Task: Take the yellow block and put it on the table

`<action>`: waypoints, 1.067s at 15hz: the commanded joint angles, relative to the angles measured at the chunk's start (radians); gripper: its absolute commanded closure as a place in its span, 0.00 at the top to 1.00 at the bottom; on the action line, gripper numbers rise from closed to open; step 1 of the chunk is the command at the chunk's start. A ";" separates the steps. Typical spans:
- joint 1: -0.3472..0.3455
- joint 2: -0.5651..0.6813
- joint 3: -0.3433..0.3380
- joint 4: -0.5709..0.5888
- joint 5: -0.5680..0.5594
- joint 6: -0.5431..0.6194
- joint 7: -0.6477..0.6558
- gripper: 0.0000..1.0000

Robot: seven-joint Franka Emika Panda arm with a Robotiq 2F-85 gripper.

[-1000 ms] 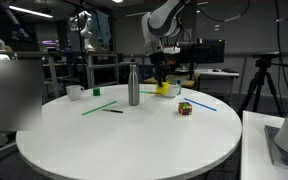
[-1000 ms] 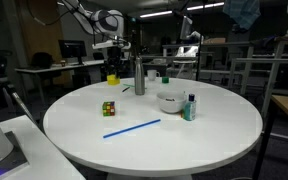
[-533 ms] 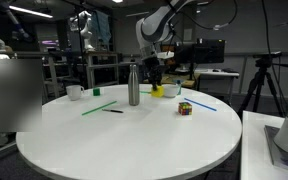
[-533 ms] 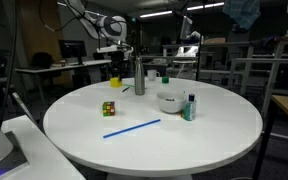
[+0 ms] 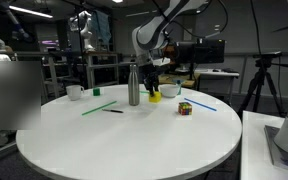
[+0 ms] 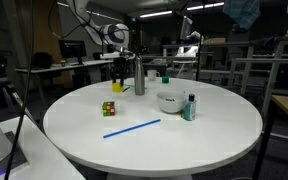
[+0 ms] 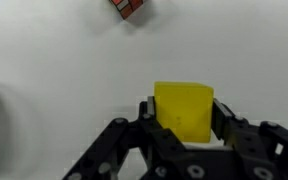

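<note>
The yellow block (image 7: 184,112) sits between my gripper's (image 7: 182,118) two black fingers, which press on its left and right sides. In an exterior view the gripper (image 6: 118,78) holds the block (image 6: 116,85) low over the far side of the round white table (image 6: 214,125), just beside the steel bottle (image 6: 139,76). In an exterior view the gripper (image 5: 152,90) hangs right of the bottle (image 5: 134,85). The block does not touch the tabletop.
A Rubik's cube (image 6: 109,109) (image 7: 125,7) lies nearby. A white bowl (image 6: 169,101), a small teal-capped bottle (image 6: 190,107) and a blue stick (image 6: 132,128) are on the table. A white cup (image 5: 74,92), green stick (image 5: 97,107) and a small green cube also lie there.
My gripper has moved toward the steel bottle and come down with the yellow block still in it. Nothing else has moved.
</note>
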 commanded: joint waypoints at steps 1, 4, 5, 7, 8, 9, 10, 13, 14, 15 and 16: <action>0.017 0.035 -0.004 0.065 0.003 0.001 0.077 0.30; 0.033 0.029 -0.004 0.071 0.002 0.020 0.137 0.30; 0.040 0.026 -0.004 0.071 0.000 0.026 0.153 0.30; 0.053 0.022 -0.007 0.071 -0.007 0.036 0.188 0.30; 0.059 0.019 -0.009 0.067 -0.009 0.041 0.205 0.30; 0.064 0.016 -0.011 0.061 -0.011 0.049 0.222 0.30; 0.069 0.011 -0.012 0.052 -0.013 0.059 0.237 0.30; 0.079 0.007 -0.018 0.035 -0.030 0.085 0.269 0.30; 0.083 0.008 -0.020 0.029 -0.036 0.095 0.278 0.30; 0.084 0.010 -0.021 0.025 -0.035 0.104 0.286 0.30; 0.085 0.015 -0.023 0.020 -0.036 0.117 0.297 0.30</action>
